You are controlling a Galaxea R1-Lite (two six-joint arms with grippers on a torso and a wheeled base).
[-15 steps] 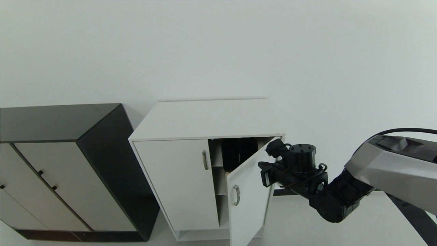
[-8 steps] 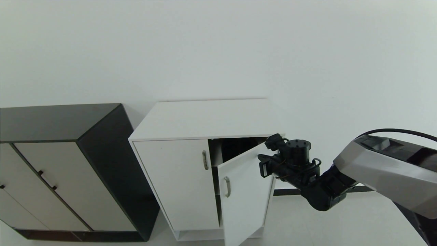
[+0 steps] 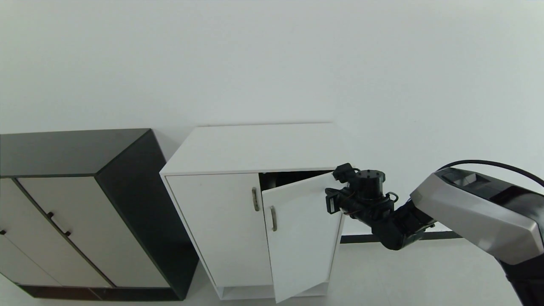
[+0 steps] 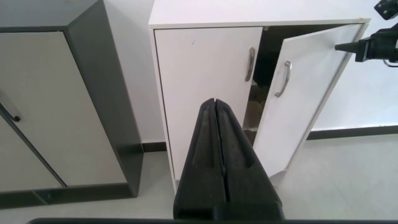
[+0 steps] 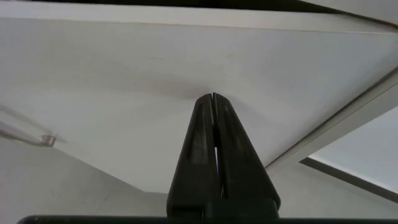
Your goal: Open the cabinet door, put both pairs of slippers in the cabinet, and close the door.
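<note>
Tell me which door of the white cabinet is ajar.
The right door, angled partway out with the right tool against its face; the left door sits flush shut.

white cabinet 1 | dark cabinet 1 | silver handles 2 | grippers 2 (one per arm)

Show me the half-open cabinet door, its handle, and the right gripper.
half-open cabinet door (image 3: pixel 304 238), head view, middle of its white front panel.
door handle (image 3: pixel 273 218), head view, middle of the metal bar.
right gripper (image 5: pixel 213 101), right wrist view, between its shut fingertips, by the door panel.
</note>
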